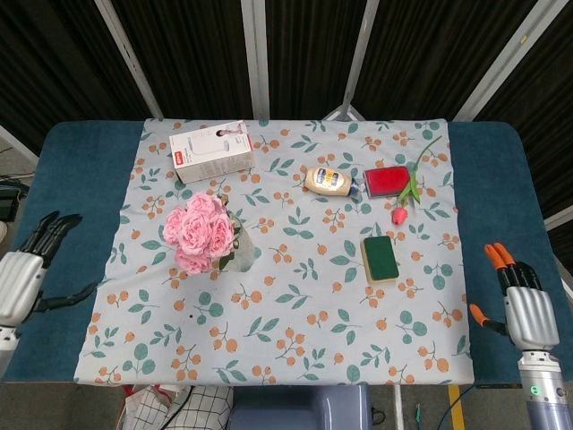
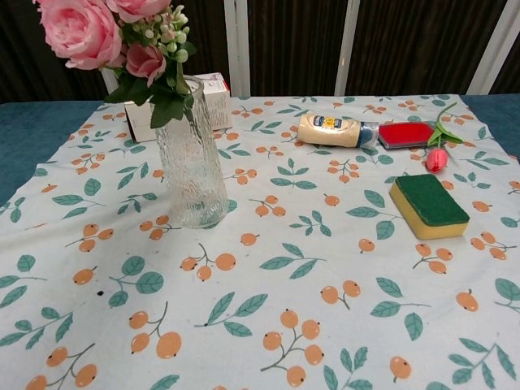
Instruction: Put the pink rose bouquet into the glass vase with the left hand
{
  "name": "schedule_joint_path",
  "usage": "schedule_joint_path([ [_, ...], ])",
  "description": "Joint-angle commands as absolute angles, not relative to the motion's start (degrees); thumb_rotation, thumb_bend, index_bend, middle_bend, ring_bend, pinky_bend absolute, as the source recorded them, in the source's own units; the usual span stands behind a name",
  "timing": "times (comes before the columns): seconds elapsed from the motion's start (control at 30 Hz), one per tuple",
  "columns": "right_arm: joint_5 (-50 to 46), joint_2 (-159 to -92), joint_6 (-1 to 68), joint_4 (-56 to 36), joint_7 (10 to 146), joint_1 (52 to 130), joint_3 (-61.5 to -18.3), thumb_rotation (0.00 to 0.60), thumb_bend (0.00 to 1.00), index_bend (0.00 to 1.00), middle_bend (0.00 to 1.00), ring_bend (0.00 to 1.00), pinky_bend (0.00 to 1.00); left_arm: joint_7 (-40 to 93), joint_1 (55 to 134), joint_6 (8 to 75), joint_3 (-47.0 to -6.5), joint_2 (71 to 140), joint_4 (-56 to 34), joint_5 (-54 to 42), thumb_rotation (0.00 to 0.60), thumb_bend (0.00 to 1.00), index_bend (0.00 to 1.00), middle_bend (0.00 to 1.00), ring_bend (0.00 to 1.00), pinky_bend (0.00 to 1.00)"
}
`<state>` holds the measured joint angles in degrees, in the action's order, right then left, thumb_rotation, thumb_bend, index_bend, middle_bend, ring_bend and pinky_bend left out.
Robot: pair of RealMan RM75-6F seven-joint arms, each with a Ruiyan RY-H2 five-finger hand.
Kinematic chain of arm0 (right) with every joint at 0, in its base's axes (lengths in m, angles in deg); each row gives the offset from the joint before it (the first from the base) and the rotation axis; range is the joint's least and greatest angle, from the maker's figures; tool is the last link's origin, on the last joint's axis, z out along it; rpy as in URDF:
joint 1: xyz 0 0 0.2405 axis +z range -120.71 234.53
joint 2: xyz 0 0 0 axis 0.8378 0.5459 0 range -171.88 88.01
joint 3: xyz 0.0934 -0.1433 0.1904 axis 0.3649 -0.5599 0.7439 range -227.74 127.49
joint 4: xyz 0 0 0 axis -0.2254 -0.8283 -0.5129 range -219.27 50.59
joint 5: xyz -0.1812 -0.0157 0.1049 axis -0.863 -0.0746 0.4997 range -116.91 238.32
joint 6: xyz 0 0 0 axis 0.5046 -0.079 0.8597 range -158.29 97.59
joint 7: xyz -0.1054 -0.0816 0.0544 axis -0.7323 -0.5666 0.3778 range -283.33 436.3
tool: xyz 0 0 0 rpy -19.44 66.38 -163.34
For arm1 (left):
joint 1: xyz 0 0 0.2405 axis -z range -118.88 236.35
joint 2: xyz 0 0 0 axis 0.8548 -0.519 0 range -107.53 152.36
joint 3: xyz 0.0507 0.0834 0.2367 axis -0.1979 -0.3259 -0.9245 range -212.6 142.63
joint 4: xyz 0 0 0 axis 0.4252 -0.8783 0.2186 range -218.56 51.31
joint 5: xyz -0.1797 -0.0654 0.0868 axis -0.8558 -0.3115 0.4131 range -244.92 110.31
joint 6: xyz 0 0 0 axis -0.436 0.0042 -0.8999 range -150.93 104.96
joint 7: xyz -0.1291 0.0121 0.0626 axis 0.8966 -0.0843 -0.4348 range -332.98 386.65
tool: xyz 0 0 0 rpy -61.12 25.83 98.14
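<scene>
Both hands open, fingers spread, empty: left hand [image 1: 22, 278] still drawing away at 9 o'clock, right hand [image 1: 522, 300] at 4. Pink rose bouquet [image 2: 106, 36] stands in glass vase [image 2: 188, 158]; you look done.

A floral tablecloth [image 1: 295, 305] covers a teal table [image 1: 76, 179] before dark curtains [image 1: 197, 54].

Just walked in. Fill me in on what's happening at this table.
The pink rose bouquet stands in the glass vase on the floral cloth, with nothing holding it. The left hand is off at the table's left edge, fingers apart and empty. The right hand waits at the right edge, also empty. The flower job looks done.
</scene>
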<state>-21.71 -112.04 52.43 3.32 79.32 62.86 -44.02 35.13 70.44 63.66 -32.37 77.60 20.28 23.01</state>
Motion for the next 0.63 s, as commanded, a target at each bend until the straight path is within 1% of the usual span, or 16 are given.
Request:
schedule_joint_path([
  [0.03, -22.83, -111.7, 52.84, 3.43, 79.45, 62.89, -44.43, 0.6, 0.28, 0.1, 0.08, 0.14, 0.11, 29.69, 63.59, 71.84, -35.85, 81.89, 14.07, 25.34, 0.6, 0.3, 0.13, 0.1, 0.01, 0.2],
  [0.13, -24.02, -110.91, 52.9, 3.49, 79.97, 62.93, -44.97, 0.6, 0.28, 0.1, 0.08, 0.14, 0.11, 27.7, 61.64, 72.7, -36.34, 84.32, 11.42, 23.94, 0.6, 0.3, 0.13, 0.1, 0.01, 0.2],
  [0.2, -24.59, -110.38, 52.98, 3.61, 80.25, 62.95, -45.2, 0.6, 0.28, 0.1, 0.08, 0.14, 0.11, 27.55, 61.24, 71.41, -36.94, 84.97, 10.85, 23.08, 0.6, 0.3, 0.13, 0.09, 0.0, 0.2],
  [0.3, -25.13, -110.23, 53.48, 3.46, 80.41, 62.92, -45.23, 0.6, 0.28, 0.1, 0.08, 0.14, 0.11, 29.02, 61.89, 68.46, -37.66, 83.82, 12.09, 22.83, 0.6, 0.3, 0.12, 0.09, 0.0, 0.19],
  [0.47, -25.88, -110.77, 54.25, 2.71, 80.0, 62.93, -45.3, 0.6, 0.28, 0.1, 0.08, 0.14, 0.11, 26.55, 61.38, 69.72, -36.5, 84.47, 12.06, 22.52, 0.6, 0.3, 0.12, 0.07, 0.0, 0.19],
  [0.63, -26.01, -111.31, 54.29, 2.56, 79.39, 63.09, -45.33, 0.6, 0.28, 0.1, 0.08, 0.14, 0.11, 26.76, 60.61, 71.12, -35.88, 84.92, 11.0, 22.8, 0.6, 0.3, 0.12, 0.07, 0.0, 0.19],
])
